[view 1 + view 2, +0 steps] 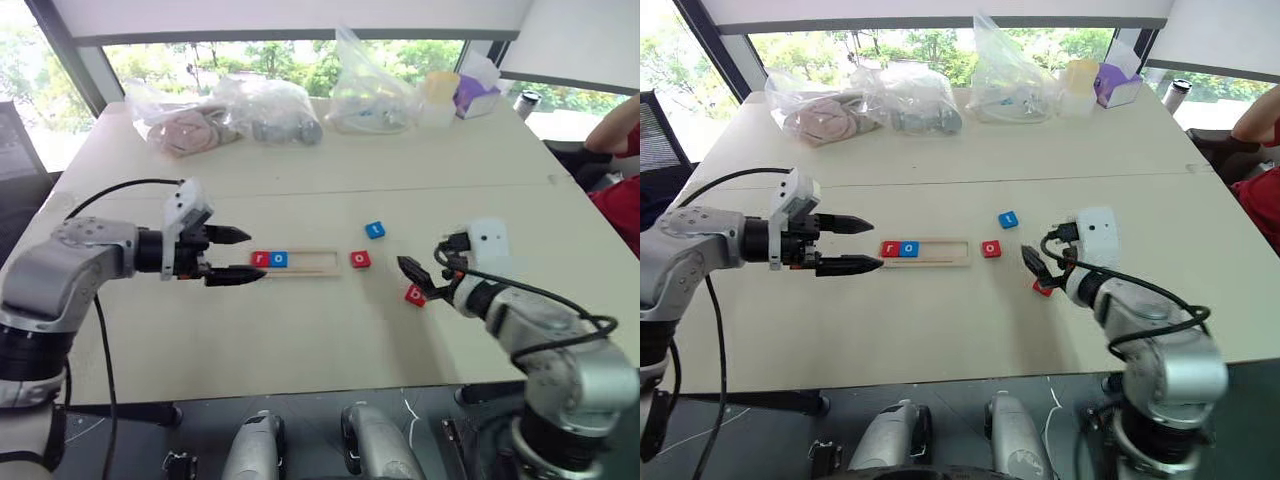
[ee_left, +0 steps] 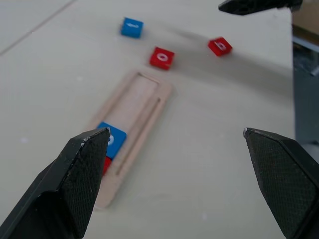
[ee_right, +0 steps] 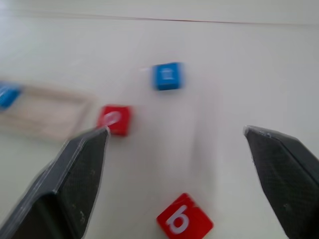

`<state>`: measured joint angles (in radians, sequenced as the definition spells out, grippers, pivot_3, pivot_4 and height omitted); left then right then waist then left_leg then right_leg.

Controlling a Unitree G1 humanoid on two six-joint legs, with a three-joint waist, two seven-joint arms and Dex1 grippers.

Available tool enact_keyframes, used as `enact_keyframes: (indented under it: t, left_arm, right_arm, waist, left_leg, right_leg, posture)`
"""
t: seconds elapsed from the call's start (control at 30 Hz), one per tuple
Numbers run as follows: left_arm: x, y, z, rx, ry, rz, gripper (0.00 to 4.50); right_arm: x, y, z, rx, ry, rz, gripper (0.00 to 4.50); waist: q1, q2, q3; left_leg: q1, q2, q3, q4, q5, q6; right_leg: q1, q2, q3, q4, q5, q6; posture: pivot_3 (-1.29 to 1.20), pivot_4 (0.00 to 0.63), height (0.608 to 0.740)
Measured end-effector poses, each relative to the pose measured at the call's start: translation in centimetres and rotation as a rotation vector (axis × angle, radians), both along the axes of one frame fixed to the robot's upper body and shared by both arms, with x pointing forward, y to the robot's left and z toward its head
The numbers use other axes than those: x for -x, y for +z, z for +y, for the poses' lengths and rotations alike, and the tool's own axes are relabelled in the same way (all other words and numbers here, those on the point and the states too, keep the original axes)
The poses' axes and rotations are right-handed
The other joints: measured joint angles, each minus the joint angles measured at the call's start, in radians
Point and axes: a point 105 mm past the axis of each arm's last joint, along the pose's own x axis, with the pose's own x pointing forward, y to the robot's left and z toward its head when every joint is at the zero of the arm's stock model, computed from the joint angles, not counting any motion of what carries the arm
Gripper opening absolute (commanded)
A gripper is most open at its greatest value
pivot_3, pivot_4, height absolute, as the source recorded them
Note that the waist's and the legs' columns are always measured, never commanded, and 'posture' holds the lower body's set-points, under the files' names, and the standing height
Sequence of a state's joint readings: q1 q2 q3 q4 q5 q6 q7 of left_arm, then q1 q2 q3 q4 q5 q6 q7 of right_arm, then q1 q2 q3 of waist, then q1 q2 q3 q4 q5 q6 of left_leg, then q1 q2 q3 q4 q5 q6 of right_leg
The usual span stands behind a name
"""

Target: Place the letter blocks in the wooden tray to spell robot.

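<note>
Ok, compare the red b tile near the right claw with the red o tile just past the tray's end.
The small flat red b tile lies turned askew nearest the right claw; the small flat red o tile sits squarer, beside the long pale-wood tray's empty end. Their white letters differ. Both lie loose on the table, outside the tray.

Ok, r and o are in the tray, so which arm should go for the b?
Right, I'd say. The red b tile lies on the table just beside the right claw, whose jaws stand open. The left claw, also open, hovers at the tray's filled end, with the whole tray between it and the b.
</note>
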<state>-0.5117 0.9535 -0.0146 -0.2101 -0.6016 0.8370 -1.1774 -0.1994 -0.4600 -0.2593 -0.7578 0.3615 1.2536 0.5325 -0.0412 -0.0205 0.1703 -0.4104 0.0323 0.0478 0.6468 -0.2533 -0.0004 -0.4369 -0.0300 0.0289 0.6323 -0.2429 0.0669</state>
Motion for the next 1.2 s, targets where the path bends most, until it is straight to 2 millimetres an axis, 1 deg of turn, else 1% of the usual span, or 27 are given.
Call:
enact_keyframes:
  t: [0.03, 0.07, 0.13, 0.2, 0.3, 0.4, 0.5, 0.6, 0.7, 0.8, 0.87, 0.9, 0.93, 0.97, 1.13, 1.17, 1.2]
  left_arm:
    - [0.7, 0.1, 0.2, -0.028, -0.041, 0.020, 4.50]
    - [1.2, 0.2, 0.4, -0.045, -0.064, 0.030, 4.50]
    - [1.9, 0.6, 0.5, -0.064, -0.109, 0.038, 4.50]
    - [2.3, 0.8, 0.4, -0.074, -0.130, 0.036, 4.50]
    - [2.8, 0.3, 0.8, -0.101, -0.140, 0.046, 4.50]
    - [3.1, 0.4, 0.7, -0.105, -0.137, 0.040, 4.50]
    - [3.3, 1.0, 0.5, -0.099, -0.140, 0.010, 4.50]
    - [3.2, 0.9, 0.4, -0.099, -0.131, 0.011, 4.50]
    - [3.0, 0.8, 0.4, -0.096, -0.114, 0.006, 4.50]
    - [2.8, 0.6, 0.5, -0.094, -0.097, 0.004, 4.50]
    - [2.8, 0.5, 0.6, -0.094, -0.092, 0.009, 4.50]
    - [2.8, 0.4, 0.6, -0.093, -0.090, 0.010, 4.50]
    - [2.7, 0.4, 0.7, -0.092, -0.087, 0.012, 4.50]
    - [2.6, 0.4, 0.8, -0.090, -0.082, 0.015, 4.50]
    - [2.3, 0.3, 1.2, -0.089, -0.064, 0.013, 4.50]
    - [2.3, 0.3, 1.3, -0.091, -0.061, 0.012, 4.50]
    - [2.2, 0.2, 1.7, -0.100, -0.048, 0.016, 4.50]
  right_arm:
    - [0.8, -0.8, -0.6, 0.077, 0.131, 0.020, 4.46]
    - [1.3, -1.6, -1.3, 0.116, 0.197, 0.055, 4.46]
    - [1.5, -2.9, -2.3, 0.159, 0.319, 0.086, 4.46]
    - [1.2, -3.9, -2.9, 0.165, 0.383, 0.093, 4.46]
    - [-0.1, -5.1, -4.3, 0.185, 0.395, 0.099, 4.46]
    - [-1.4, -5.6, -5.2, 0.186, 0.370, 0.083, 4.46]
    - [-2.0, -6.1, -5.4, 0.189, 0.361, 0.084, 4.46]
    - [-2.1, -6.8, -5.3, 0.180, 0.356, 0.105, 4.46]
    - [-2.3, -6.9, -5.0, 0.179, 0.353, 0.101, 4.46]
    - [-2.4, -7.2, -5.1, 0.200, 0.333, 0.090, 3.71]
    - [-2.3, -7.4, -5.1, 0.207, 0.325, 0.080, 2.65]
    - [-2.3, -7.4, -5.0, 0.206, 0.327, 0.077, 2.21]
    - [-2.1, -7.4, -4.7, 0.206, 0.334, 0.074, 1.62]
    - [-2.1, -7.4, -4.6, 0.206, 0.339, 0.074, 1.17]
    - [-2.3, -7.1, -4.0, 0.221, 0.352, 0.066, 1.14]
    - [-2.3, -7.0, -3.6, 0.230, 0.363, 0.063, 1.14]
    - [-2.6, -6.6, -2.7, 0.229, 0.387, 0.057, 1.14]
  waist:
    - [0.001, -0.001, 0.000]
    - [0.001, -0.001, 0.001]
    - [-0.001, -0.002, 0.001]
    - [-0.005, -0.003, 0.001]
    - [-0.003, -0.005, 0.003]
    - [0.000, -0.006, 0.004]
    - [0.005, -0.006, 0.004]
    - [0.006, -0.006, 0.004]
    - [0.005, -0.006, 0.004]
    - [0.004, -0.006, 0.004]
    - [0.005, -0.007, 0.004]
    - [0.005, -0.007, 0.004]
    - [0.005, -0.007, 0.004]
    - [0.004, -0.007, 0.004]
    - [0.000, -0.007, 0.004]
    - [-0.002, -0.007, 0.004]
    - [-0.005, -0.007, 0.004]
  left_leg:
    - [0.000, 0.000, 0.000, -0.001, 0.000, 0.000]
    - [0.000, 0.000, 0.001, -0.001, -0.001, 0.002]
    - [0.000, -0.001, 0.001, 0.000, -0.002, 0.003]
    - [0.001, 0.000, 0.001, 0.001, -0.002, 0.003]
    - [0.002, 0.000, 0.001, 0.002, -0.002, 0.003]
    - [0.002, 0.000, 0.001, 0.004, -0.001, 0.003]
    - [0.002, 0.000, 0.001, 0.004, -0.001, 0.002]
    - [0.001, 0.000, 0.001, 0.004, -0.001, 0.003]
    - [0.001, 0.000, 0.001, 0.004, -0.001, 0.002]
    - [0.003, 0.000, 0.001, 0.004, -0.001, 0.002]
    - [0.004, 0.000, 0.001, 0.004, -0.001, 0.002]
    - [0.004, 0.001, 0.001, 0.004, -0.001, 0.002]
    - [0.004, 0.001, 0.001, 0.004, -0.001, 0.002]
    - [0.004, 0.001, 0.001, 0.004, -0.001, 0.002]
    - [0.004, 0.001, 0.001, 0.004, -0.001, 0.002]
    - [0.004, 0.001, 0.001, 0.004, -0.001, 0.002]
    - [0.004, 0.001, 0.002, 0.004, -0.001, 0.002]
  right_leg:
    - [0.001, 0.000, -0.001, -0.002, -0.001, 0.001]
    - [0.002, 0.000, -0.001, -0.003, -0.001, 0.002]
    - [0.002, -0.001, 0.000, -0.003, -0.002, 0.003]
    - [0.002, 0.000, 0.001, -0.003, -0.002, 0.003]
    - [0.002, 0.001, 0.001, 0.000, -0.001, 0.001]
    - [0.003, 0.001, 0.001, 0.000, 0.000, 0.001]
    - [0.003, 0.001, 0.001, 0.000, 0.000, 0.000]
    - [0.003, 0.001, 0.002, 0.000, 0.000, 0.001]
    - [0.003, 0.001, 0.002, 0.000, 0.000, 0.001]
    - [0.004, 0.001, 0.002, 0.000, 0.000, 0.001]
    - [0.006, 0.001, 0.002, 0.000, 0.000, 0.001]
    - [0.006, 0.001, 0.001, 0.000, 0.000, 0.001]
    - [0.006, 0.001, 0.001, 0.000, 0.000, 0.001]
    - [0.006, 0.001, 0.001, 0.000, 0.000, 0.001]
    - [0.006, 0.001, 0.001, 0.000, 0.000, 0.001]
    - [0.006, 0.001, 0.001, 0.001, 0.000, 0.001]
    - [0.005, 0.001, 0.002, 0.002, 0.000, 0.001]
  posture:
    - [0.00, 0.150, 0.740]
    - [0.00, 0.150, 0.740]
    - [0.00, 0.150, 0.740]
    - [0.00, 0.150, 0.740]
    - [0.00, 0.150, 0.740]
    - [0.00, 0.150, 0.740]
    - [0.00, 0.150, 0.740]
    - [0.00, 0.150, 0.740]
    - [0.00, 0.150, 0.740]
    - [0.00, 0.150, 0.740]
    - [0.00, 0.150, 0.740]
    - [0.00, 0.150, 0.740]
    - [0.00, 0.150, 0.740]
    - [0.00, 0.150, 0.740]
    - [0.00, 0.150, 0.740]
    - [0.00, 0.150, 0.740]
    - [0.00, 0.150, 0.740]
